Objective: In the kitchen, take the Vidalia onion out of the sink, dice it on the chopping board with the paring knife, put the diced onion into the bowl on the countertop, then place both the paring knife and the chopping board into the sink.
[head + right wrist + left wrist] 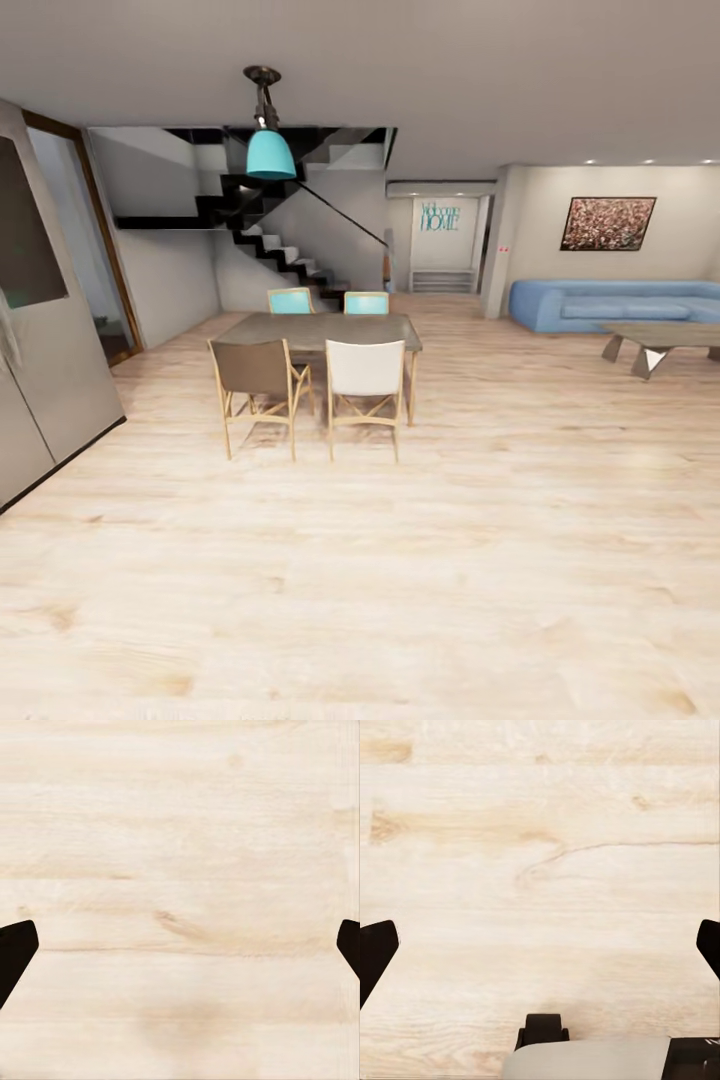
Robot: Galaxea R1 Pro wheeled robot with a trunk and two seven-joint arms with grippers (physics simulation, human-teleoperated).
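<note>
Left gripper [540, 945] spread wide over wooden floor [540, 832]; right gripper [180, 945] likewise apart, empty.

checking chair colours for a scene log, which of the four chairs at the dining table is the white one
The white chair is on the near side of the dining table, to the right of the brown chair. The two far-side chairs are turquoise.
</note>
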